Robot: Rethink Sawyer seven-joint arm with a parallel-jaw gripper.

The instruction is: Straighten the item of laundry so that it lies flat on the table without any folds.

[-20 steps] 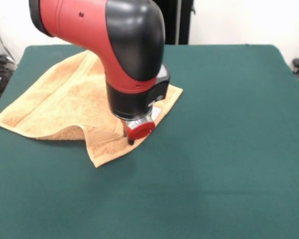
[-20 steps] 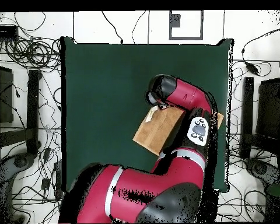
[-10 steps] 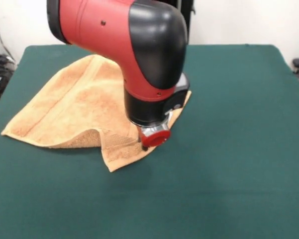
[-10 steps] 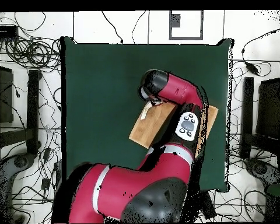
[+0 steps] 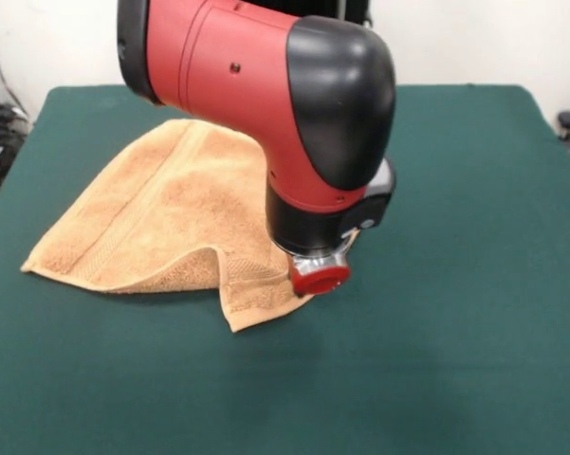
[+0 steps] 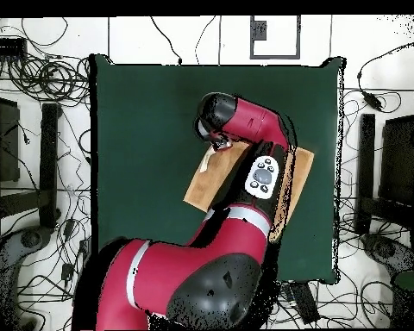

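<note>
Orange-tan terry towel [image 5: 161,223]: on the dark green tabletop [image 5: 455,313], toward the left half in the front view; in the overhead view, right of centre, partly hidden under the red and black arm [image 6: 245,129]. Not flat. Near edge humped, with a fold standing off the cloth between the left corner and the near corner; near corner doubled and pointing toward the camera. Woven border band visible along the left edge. Label not made out.

Gripper [image 5: 318,275]: red-capped end, low over the towel's right-hand near corner, touching it. State of the fingers: cannot tell, hidden beneath the wrist housing.

Governing relation: bulk of the towel lying to the left and far side of the gripper in the front view, long fold line running from the left corner toward the gripper. Pull away from that bulk, rightward in the front view, judged the direction likely to draw the hump out.

Change against the earlier frames: arm and towel both shifted rightward in the front view, left corner drawn in from the tabletop edge, hump near the front edge little reduced. Task judged partway, folds remaining.
</note>
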